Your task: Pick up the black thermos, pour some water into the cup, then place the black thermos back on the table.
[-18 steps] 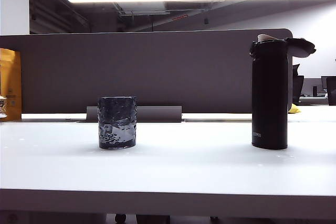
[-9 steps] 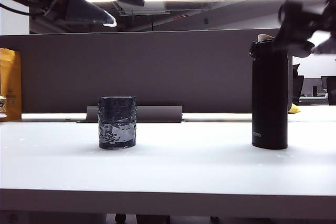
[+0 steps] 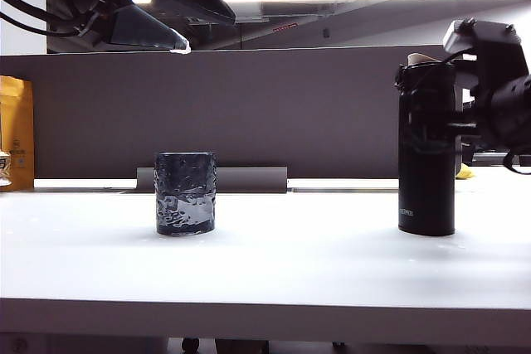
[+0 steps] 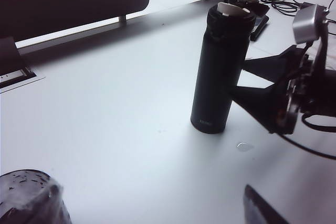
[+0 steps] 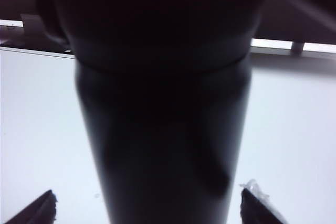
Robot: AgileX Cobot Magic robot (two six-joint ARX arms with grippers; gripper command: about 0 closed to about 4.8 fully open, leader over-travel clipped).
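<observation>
The black thermos point(image 3: 426, 148) stands upright on the white table point(image 3: 265, 267), lid flipped back so the pale spout is exposed, apparently ready for pouring; the cup point(image 3: 185, 193) sits well apart from the thermos, on the same table; the right gripper point(image 5: 148, 203) is level with the thermos's upper body, jaws spread wide with the flask between them, not yet closed on it, likely lining up a grasp; the left gripper point(image 3: 170, 26) hangs open and empty, high above the cup, far from the thermos.
</observation>
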